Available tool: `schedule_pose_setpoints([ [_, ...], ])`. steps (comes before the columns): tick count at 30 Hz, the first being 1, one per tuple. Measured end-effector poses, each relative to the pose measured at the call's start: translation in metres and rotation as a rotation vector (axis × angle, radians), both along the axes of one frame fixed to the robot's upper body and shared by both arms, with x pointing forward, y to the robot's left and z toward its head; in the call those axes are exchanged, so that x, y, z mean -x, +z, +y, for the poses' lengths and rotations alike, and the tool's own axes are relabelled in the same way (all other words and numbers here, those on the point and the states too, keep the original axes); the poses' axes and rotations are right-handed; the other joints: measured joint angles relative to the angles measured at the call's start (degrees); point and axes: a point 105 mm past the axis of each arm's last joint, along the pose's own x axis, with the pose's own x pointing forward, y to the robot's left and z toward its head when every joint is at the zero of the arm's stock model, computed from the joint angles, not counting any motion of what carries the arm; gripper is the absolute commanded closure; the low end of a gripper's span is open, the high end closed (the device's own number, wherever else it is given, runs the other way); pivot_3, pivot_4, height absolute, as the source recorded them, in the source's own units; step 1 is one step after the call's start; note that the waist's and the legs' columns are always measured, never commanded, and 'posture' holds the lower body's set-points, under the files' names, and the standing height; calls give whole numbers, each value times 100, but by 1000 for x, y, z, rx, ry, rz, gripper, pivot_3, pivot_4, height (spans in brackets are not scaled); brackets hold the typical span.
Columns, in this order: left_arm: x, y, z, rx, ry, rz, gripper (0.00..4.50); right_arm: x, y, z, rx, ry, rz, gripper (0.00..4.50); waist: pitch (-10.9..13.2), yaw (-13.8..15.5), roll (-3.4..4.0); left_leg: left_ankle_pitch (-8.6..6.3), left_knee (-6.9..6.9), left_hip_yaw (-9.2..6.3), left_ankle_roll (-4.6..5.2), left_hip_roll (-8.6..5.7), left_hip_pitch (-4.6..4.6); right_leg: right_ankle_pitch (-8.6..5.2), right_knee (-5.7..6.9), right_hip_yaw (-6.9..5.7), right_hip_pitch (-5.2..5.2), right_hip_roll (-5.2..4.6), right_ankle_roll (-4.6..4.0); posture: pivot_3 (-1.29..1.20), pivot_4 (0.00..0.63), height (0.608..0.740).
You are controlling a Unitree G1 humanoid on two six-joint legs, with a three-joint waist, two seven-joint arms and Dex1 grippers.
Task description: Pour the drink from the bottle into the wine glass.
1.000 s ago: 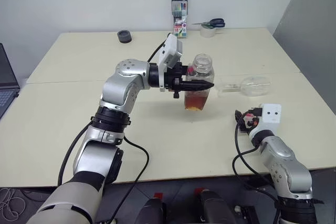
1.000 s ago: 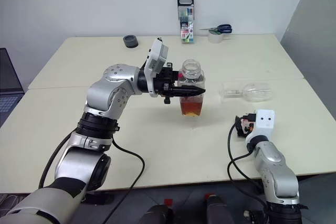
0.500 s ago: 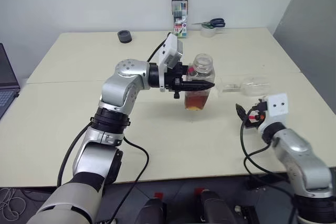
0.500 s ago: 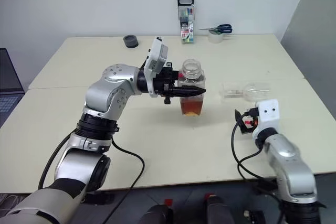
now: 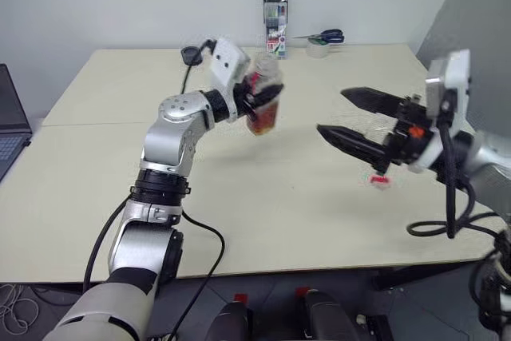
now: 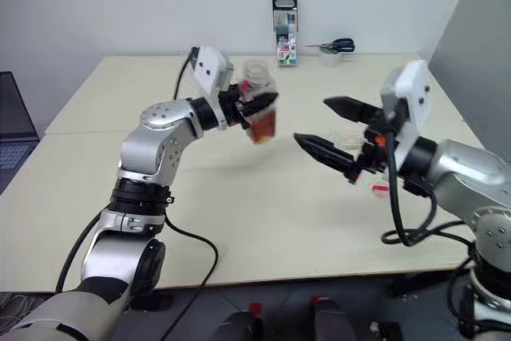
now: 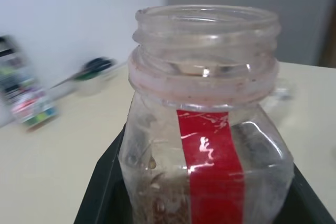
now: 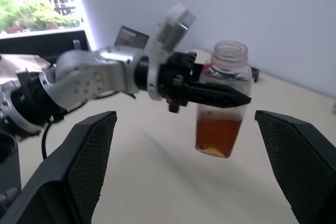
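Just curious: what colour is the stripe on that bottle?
Red: a vertical strip down the clear bottle, clearest in the left wrist view.

Left gripper [image 5: 257, 101] raised above the table, fingers clamped on the bottle [image 5: 263, 101], arm stretched forward. Right gripper [image 5: 358, 121] lifted at chest level, pointing left, black fingers [image 5: 375, 101] spread wide, empty.
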Motion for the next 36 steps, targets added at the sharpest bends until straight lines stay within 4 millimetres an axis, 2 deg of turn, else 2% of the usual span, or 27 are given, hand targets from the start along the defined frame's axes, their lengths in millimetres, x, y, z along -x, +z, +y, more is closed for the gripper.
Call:
schedule_pose_setpoints([
  [3, -15, 5, 33, 37, 247, -45, 2734, -3, -2, 10, -12, 23, 24, 10, 0, 15, 0, 7, 0, 1, -15, -5, -5, 0, -6, -2, -3, -22, 0, 0, 150, 740],
  [6, -19, 5, 68, 102, 453, -73, 2734, -7, -4, 14, -11, 33, 40, 10, 0, 16, 0, 8, -3, 4, -18, -9, -5, 0, -10, 0, -4, -31, 1, 0, 150, 740],
  [8, -18, -11, 90, 136, 569, -50, 2734, -9, -4, 18, -9, 41, 36, 10, 0, 11, 0, 8, -5, 4, -19, -9, -2, 0, -9, -1, -4, -33, 1, 0, 150, 740],
  [10, -14, -38, 108, 157, 659, 8, 2734, -12, -4, 19, -9, 37, 31, 10, 0, 18, 0, 9, -4, 1, -20, -9, -5, 0, -8, -5, -5, -34, 1, 0, 150, 740],
  [12, -11, -57, 120, 160, 706, 46, 2734, -13, -3, 20, -16, 41, 30, 10, 2, 22, -3, 9, -2, 0, -20, -10, -10, 1, -8, -6, -9, -34, 1, 0, 150, 740],
  [14, -7, -67, 130, 173, 745, 45, 2734, -13, -3, 22, -25, 51, 31, 10, 1, 30, -4, 9, -2, 0, -21, -11, -11, 1, -8, -6, -9, -36, 1, 0, 150, 740],
  [18, -6, -69, 139, 189, 765, 19, 2734, -12, -3, 26, -31, 66, 30, 10, 1, 38, -5, 9, -2, 1, -20, -16, -11, 1, -8, -8, -8, -43, 2, 0, 150, 740],
  [36, -11, -84, 134, 226, 687, 50, 2734, -18, 0, 24, -33, 11, 8, 10, 1, 27, -5, 6, -3, 2, -14, -16, -10, 1, -8, -11, -8, -44, 3, 0, 150, 740],
])
